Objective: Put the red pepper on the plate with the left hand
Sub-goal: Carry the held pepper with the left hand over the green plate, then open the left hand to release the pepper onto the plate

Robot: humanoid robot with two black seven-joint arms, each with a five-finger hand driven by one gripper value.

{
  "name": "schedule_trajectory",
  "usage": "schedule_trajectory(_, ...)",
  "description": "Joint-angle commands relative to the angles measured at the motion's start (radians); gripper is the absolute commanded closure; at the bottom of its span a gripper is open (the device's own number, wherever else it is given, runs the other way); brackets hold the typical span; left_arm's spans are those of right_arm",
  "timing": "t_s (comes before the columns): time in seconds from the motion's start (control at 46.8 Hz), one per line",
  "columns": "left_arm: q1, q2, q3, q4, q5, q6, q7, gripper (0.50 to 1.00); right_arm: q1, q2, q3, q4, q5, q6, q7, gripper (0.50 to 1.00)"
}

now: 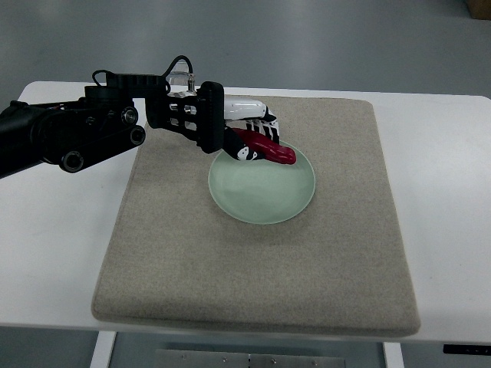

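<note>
A long red pepper [270,149] is held over the far rim of a pale green round plate [265,195]. My left hand [249,138], black and white, comes in from the left and its fingers are curled around the pepper's near end. The pepper's tip points right, above the plate's upper right part. Whether the pepper touches the plate I cannot tell. The plate lies in the middle of a beige mat [192,261]. The right arm does not show.
The mat covers most of a white table [54,230]. The left arm's black forearm [69,134] crosses the table's far left corner. Grey floor lies beyond the far edge.
</note>
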State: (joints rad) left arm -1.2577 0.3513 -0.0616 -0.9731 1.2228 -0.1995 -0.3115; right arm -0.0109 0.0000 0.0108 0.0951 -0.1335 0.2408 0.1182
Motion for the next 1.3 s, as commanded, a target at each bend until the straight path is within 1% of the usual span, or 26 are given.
schedule_trajectory(0.0, 0.004, -0.002, 0.000, -0.012, 0.001, -0.001, 0.000, 1.000, -0.001, 0.000, 0.000, 0.000, 0.000, 0.000, 0.000, 0.572)
schedule_trajectory(0.47, 0.020, -0.038, 0.016, 0.002, 0.015, 0.000, 0.002, 1.000, 0.000, 0.000, 0.000, 0.000, 0.000, 0.000, 0.000, 0.572)
schedule_trajectory(0.577, 0.032, -0.040, 0.017, 0.002, 0.015, 0.000, 0.003, 0.988, 0.000, 0.000, 0.000, 0.000, 0.000, 0.000, 0.000, 0.572)
schedule_trajectory(0.726, 0.035, -0.038, 0.017, 0.013, 0.014, 0.000, 0.003, 0.917, 0.000, 0.000, 0.000, 0.000, 0.000, 0.000, 0.000, 0.572)
schedule_trajectory(0.854, 0.035, -0.040, 0.017, 0.022, 0.014, 0.000, 0.003, 0.913, 0.000, 0.000, 0.000, 0.000, 0.000, 0.000, 0.000, 0.572)
schedule_trajectory(0.897, 0.035, -0.038, 0.017, 0.022, 0.014, 0.000, 0.003, 0.905, 0.000, 0.000, 0.000, 0.000, 0.000, 0.000, 0.000, 0.572)
schedule_trajectory(0.961, 0.035, -0.038, 0.016, 0.022, 0.014, 0.000, 0.003, 0.834, 0.000, 0.000, 0.000, 0.000, 0.000, 0.000, 0.000, 0.572)
schedule_trajectory(0.983, 0.037, -0.038, 0.017, 0.022, 0.014, 0.000, 0.003, 0.821, 0.000, 0.000, 0.000, 0.000, 0.000, 0.000, 0.000, 0.572)
schedule_trajectory(1.025, 0.038, -0.038, 0.017, 0.022, 0.014, 0.000, 0.003, 0.804, 0.000, 0.000, 0.000, 0.000, 0.000, 0.000, 0.000, 0.572)
schedule_trajectory(1.089, 0.038, -0.038, 0.017, 0.022, 0.014, 0.000, 0.003, 0.797, 0.000, 0.000, 0.000, 0.000, 0.000, 0.000, 0.000, 0.572)
schedule_trajectory(1.111, 0.038, -0.040, 0.017, 0.022, 0.014, 0.000, 0.003, 0.787, 0.000, 0.000, 0.000, 0.000, 0.000, 0.000, 0.000, 0.572)
schedule_trajectory(1.132, 0.038, -0.038, 0.017, 0.022, 0.014, 0.000, 0.003, 0.765, 0.000, 0.000, 0.000, 0.000, 0.000, 0.000, 0.000, 0.572)
schedule_trajectory(1.175, 0.038, -0.038, 0.017, 0.024, 0.014, 0.000, 0.003, 0.748, -0.001, 0.000, 0.000, 0.000, 0.000, 0.000, 0.000, 0.572)
schedule_trajectory(1.282, 0.038, -0.038, 0.016, 0.025, 0.014, 0.000, 0.003, 0.735, 0.000, 0.000, 0.000, 0.000, 0.000, 0.000, 0.000, 0.572)
